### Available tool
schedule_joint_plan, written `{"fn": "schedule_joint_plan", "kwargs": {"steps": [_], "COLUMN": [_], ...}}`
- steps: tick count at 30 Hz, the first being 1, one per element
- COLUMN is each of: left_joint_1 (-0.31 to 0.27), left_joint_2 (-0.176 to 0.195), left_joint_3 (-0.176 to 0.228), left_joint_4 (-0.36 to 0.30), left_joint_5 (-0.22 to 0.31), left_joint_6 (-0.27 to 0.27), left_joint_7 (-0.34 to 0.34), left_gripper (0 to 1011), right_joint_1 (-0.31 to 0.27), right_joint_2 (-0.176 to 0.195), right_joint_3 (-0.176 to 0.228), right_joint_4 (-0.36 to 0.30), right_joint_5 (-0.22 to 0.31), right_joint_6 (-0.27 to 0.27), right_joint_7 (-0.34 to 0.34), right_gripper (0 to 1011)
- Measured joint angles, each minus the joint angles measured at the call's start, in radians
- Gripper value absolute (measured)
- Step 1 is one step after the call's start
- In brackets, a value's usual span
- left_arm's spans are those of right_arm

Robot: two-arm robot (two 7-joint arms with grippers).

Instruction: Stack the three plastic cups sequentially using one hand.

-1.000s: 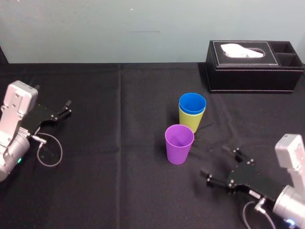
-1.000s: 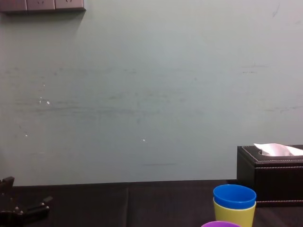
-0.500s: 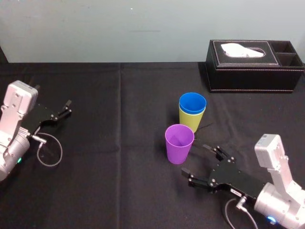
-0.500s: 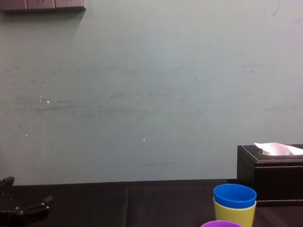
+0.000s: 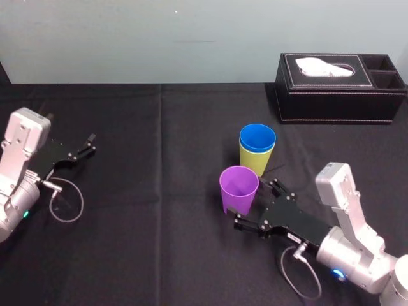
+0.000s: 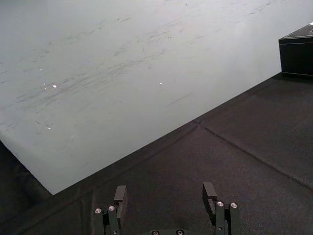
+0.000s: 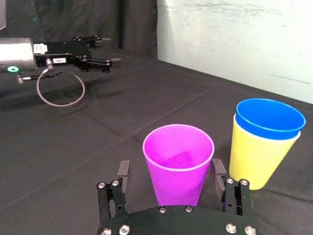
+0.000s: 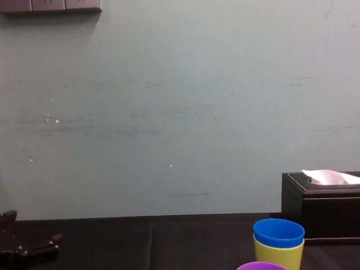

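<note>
Black cloth (image 5: 159,255) covers your table, and the tissue box (image 5: 341,86) at its far right serves as your marker; in front of the box and a little to its left, the blue cup (image 5: 257,138) already sits nested inside the yellow-green cup (image 5: 255,162), so I judge the first stacking done; the purple cup (image 5: 239,189) stands upright on the cloth, farther from the box than that pair and just beside it, not yet stacked; your right gripper (image 7: 170,169) has its jaws spread to either side of the purple cup, seemingly without pressing it; what remains is to grip, lift and drop it into the blue cup; your left gripper (image 5: 89,145) rests well to the left of the box, jaws apart, idle.
</note>
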Motion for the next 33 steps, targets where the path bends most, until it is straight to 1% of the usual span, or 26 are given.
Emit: {"fn": "schedule_joint_plan", "kwargs": {"steps": [6, 19, 29, 33], "left_joint_1": [0.0, 0.0, 0.0, 0.0], "left_joint_2": [0.0, 0.0, 0.0, 0.0], "left_joint_3": [0.0, 0.0, 0.0, 0.0], "left_joint_4": [0.0, 0.0, 0.0, 0.0], "left_joint_5": [0.0, 0.0, 0.0, 0.0], "left_joint_6": [0.0, 0.0, 0.0, 0.0], "left_joint_7": [0.0, 0.0, 0.0, 0.0], "left_gripper": [1011, 1011, 1011, 1012], "right_joint_1": [0.043, 0.095, 0.094, 0.093], "right_joint_2": [-0.033, -0.077, -0.076, -0.075], "right_joint_3": [-0.015, -0.033, -0.032, -0.032], "right_joint_4": [0.041, 0.094, 0.092, 0.091], "right_joint_5": [-0.02, -0.048, -0.048, -0.048], "right_joint_6": [0.0, 0.01, 0.009, 0.008], "right_joint_7": [-0.014, -0.03, -0.03, -0.03], "right_gripper": [1003, 1003, 1003, 951]}}
